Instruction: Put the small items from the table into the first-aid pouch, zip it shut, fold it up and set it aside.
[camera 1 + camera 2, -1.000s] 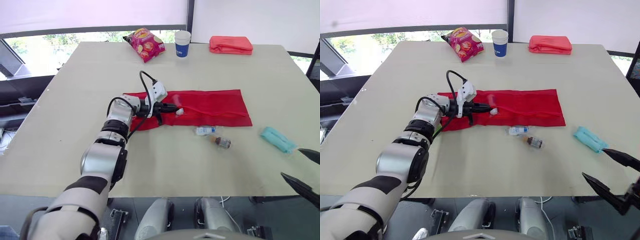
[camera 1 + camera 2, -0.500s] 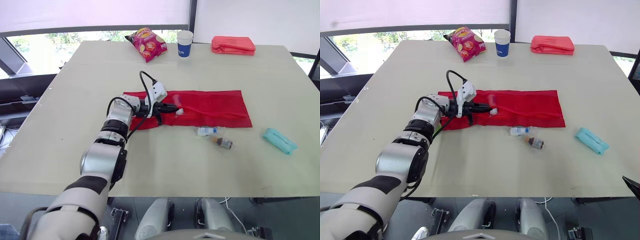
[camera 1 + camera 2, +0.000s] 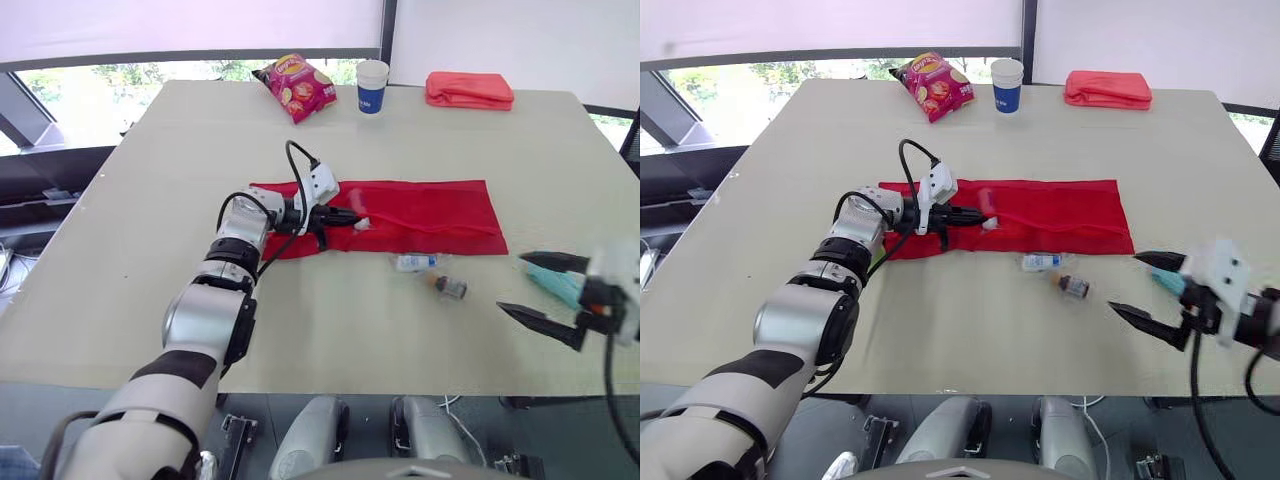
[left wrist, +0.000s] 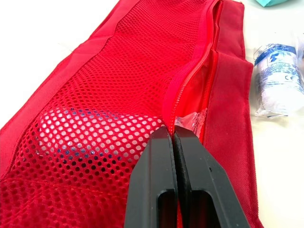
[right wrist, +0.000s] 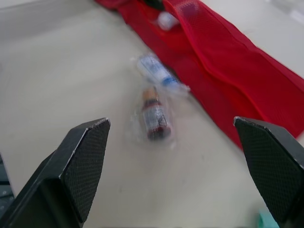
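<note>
The red fabric pouch (image 3: 430, 215) lies spread flat in the middle of the tabletop (image 3: 150, 180). Its mesh pocket (image 4: 109, 80) gapes along the zipper (image 4: 190, 71) and holds a white roll (image 4: 90, 133). The left fingers (image 4: 154, 185), pressed together, lie low over the pouch, their tips at the pocket's mouth beside a crinkled clear wrapper (image 4: 192, 118). Near the pouch's front edge lie a wrapped bandage roll (image 3: 413, 263) and a small brown bottle (image 3: 449, 287) in clear film. The right fingers (image 5: 80, 156) hang wide apart by a teal packet (image 3: 556, 285).
</note>
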Robot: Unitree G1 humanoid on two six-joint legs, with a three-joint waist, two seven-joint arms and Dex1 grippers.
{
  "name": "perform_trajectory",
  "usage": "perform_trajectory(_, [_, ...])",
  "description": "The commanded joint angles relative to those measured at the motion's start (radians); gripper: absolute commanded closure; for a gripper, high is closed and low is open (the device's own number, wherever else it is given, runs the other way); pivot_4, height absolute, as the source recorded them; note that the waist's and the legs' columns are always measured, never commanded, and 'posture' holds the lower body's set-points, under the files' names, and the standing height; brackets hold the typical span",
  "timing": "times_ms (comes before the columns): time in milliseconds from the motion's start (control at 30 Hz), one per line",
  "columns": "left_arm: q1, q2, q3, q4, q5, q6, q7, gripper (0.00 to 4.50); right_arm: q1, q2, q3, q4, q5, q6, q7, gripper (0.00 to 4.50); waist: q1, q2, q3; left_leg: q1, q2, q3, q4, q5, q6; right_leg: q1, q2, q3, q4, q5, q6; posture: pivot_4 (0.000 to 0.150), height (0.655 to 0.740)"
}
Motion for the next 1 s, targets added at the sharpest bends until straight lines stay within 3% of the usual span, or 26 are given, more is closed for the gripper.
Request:
perform_trajectory(33, [-0.018, 0.004, 0.009, -0.026, -0.013, -0.011, 0.006, 4.5, -0.273, 0.01, 0.197, 0.181, -0.101, -0.03, 0.008, 0.07, -0.007, -0.001, 0.001, 0.0, 0.0, 0.0, 0.001, 0.0, 0.0, 0.0, 0.0, 0.0, 0.0, 0.0, 0.0, 0.15, 0.7395])
perform_trajectory(200, [-0.02, 0.001, 0.012, -0.029, -0.014, -0.011, 0.01, 4.5, -0.541, 0.07, 0.409, 0.411, -0.248, -0.098, 0.059, 0.07, -0.008, -0.001, 0.0, 0.0, 0.0, 0.001, 0.0, 0.0, 0.0, -0.001, 0.0, 0.001, 0.001, 0.0, 0.0, 0.15, 0.7395])
perform_trajectory(433, [-0.011, 0.001, 0.014, -0.034, -0.017, -0.014, 0.009, 4.5, -0.736, 0.187, 0.577, 0.668, -0.419, -0.246, 0.088, 0.07, -0.011, 0.0, 0.0, -0.001, -0.001, 0.001, 0.001, 0.0, 0.0, -0.002, 0.0, 0.002, 0.002, 0.0, 0.0, 0.15, 0.7395])
perform_trajectory(1000, [-0.012, -0.005, 0.012, -0.013, -0.012, -0.031, 0.014, 4.5, -0.719, 0.236, 0.632, 0.666, -0.49, -0.303, 0.209, 0.07, -0.011, 0.0, 0.0, -0.002, -0.001, 0.001, 0.001, 0.0, 0.0, -0.003, 0.0, 0.001, 0.002, 0.0, 0.0, 0.15, 0.7395])
